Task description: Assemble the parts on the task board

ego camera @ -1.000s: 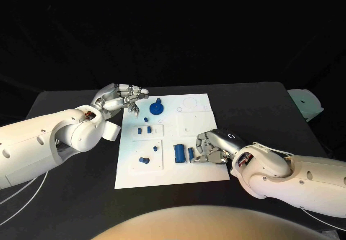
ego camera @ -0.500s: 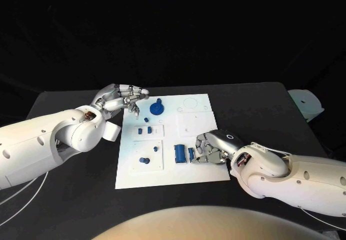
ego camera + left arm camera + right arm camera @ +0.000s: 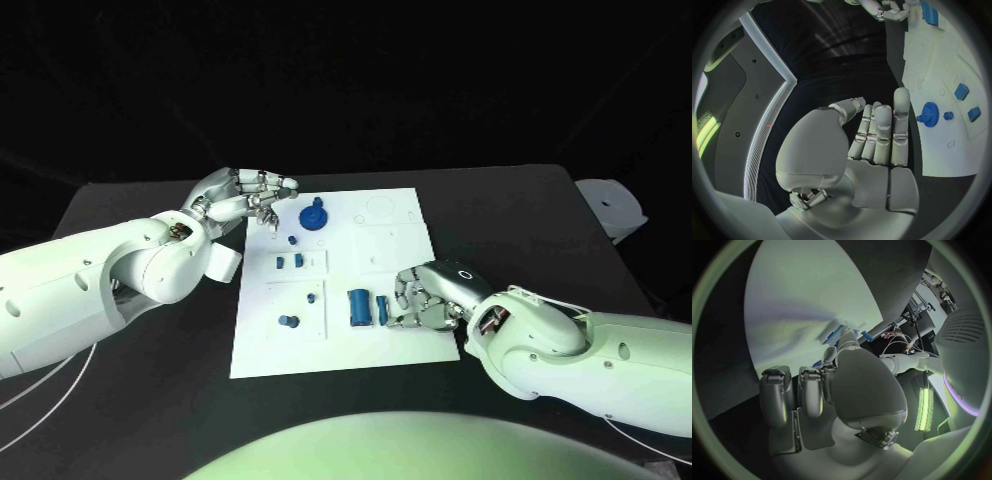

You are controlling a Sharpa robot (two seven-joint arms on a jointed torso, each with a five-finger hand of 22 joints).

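- Head cam: high, looks down on the task board [image 3: 339, 345].
- Wrist cams: close behind each palm.
- All share the board; gear [image 3: 929, 113] at left wrist's 3 o'clock.

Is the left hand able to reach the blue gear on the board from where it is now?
Probably yes. The left hand hovers open by the far left edge of the task board, and the blue gear stands close beside it with nothing between them.
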